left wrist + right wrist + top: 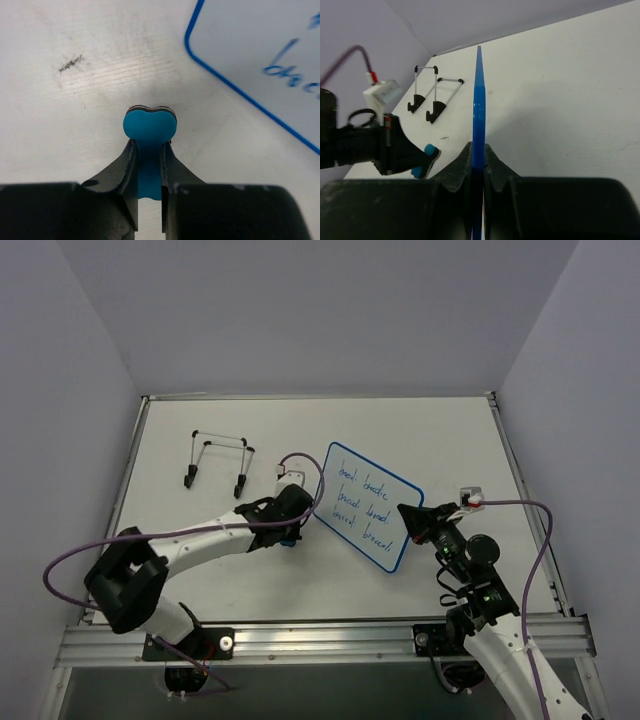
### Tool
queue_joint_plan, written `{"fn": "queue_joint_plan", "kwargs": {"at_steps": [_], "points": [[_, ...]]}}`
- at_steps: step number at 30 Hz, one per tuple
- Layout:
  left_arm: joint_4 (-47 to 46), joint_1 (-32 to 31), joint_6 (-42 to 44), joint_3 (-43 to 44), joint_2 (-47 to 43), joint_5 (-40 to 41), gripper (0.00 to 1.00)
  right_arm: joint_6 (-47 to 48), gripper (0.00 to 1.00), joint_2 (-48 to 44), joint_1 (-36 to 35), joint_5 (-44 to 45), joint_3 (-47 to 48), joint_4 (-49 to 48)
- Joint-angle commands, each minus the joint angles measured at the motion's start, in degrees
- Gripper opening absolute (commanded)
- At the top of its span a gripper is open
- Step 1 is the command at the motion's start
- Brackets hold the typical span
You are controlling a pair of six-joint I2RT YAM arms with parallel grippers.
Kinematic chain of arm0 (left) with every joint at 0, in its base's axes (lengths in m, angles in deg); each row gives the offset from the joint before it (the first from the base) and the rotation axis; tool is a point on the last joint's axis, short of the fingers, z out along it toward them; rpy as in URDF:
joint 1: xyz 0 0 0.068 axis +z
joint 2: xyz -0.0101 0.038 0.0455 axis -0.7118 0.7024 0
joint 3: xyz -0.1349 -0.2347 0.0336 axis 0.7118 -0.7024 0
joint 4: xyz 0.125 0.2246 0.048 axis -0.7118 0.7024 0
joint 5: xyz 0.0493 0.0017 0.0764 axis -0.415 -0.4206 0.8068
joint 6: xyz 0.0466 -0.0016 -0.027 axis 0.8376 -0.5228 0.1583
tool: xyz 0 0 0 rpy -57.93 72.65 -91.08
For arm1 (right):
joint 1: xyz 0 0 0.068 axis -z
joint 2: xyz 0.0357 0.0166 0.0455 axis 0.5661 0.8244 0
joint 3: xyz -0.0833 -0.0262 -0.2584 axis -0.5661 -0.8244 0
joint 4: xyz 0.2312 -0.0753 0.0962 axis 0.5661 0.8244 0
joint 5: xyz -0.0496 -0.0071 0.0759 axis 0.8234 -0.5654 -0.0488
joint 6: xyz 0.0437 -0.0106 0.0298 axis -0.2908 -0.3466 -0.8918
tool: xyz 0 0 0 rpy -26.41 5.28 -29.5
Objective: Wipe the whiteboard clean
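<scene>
Whiteboard [368, 506] pinched at one edge, eraser [150, 125] clamped beside it

Edges first: the board sits near the middle of the table [420, 430], turned at an angle, one rounded corner pointing to the far side and another to the near side. The right gripper [412, 520] is clenched on the board's thin blue rim at its right-hand edge; in the right wrist view the rim runs straight out from between the closed fingers [464, 162]. The board is lifted, not lying flat. Three lines of blue handwriting cover its face.

The left gripper [148, 145] grasps the small blue eraser, whose rounded end sticks out past the fingertips. It hangs just beside the board's left edge, with a strip of bare table between eraser and rim.

Open room lies beyond the board toward the far edge of the table and to its right. The black wire stand [218, 462] stands at the far left, well apart from the board and both grippers.

The tabletop is white and faintly scuffed, with a short dark mark [70, 63] near the eraser. Metal rails line its sides, and plain pale walls enclose it on three sides.
</scene>
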Motion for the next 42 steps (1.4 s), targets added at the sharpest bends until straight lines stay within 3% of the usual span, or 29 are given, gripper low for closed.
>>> {"fn": "queue_joint_plan", "kwargs": {"at_steps": [1, 6, 14, 22, 27, 32, 42], "points": [[-2.15, -1.50, 0.83, -0.24, -12.64, 2.02, 0.02, 1.72, 0.00, 1.33, -0.61, -0.77, 2.06, 1.72], [-11.81, -2.56, 4.61, -5.50, -27.22, -2.36, 0.02, 1.72, 0.00, 0.71, -0.88, 0.02, 2.68, 2.60], [-33.51, -3.88, 11.73, -12.80, -30.86, -9.05, 0.02, 0.93, 0.00, 1.07, -1.14, -0.60, 3.99, 3.74], [-60.39, -3.97, 15.42, -15.80, -21.47, -8.97, 0.02, 1.02, 0.00, 0.80, -1.31, -2.88, 4.70, 4.36], [-71.66, -3.18, 17.53, -14.05, -11.28, -8.35, 0.02, 1.28, 0.00, 0.45, -1.32, -3.41, 4.70, 4.19], [-75.02, -0.98, 17.01, -8.60, -1.00, -10.81, 0.02, 1.46, 0.00, 0.45, -1.58, -4.38, 4.08, 2.60], [-79.06, 2.89, 14.37, -5.08, 9.21, -10.90, 0.02, 1.89, 0.00, -1.75, -1.93, -4.38, 4.17, 4.35]]}}
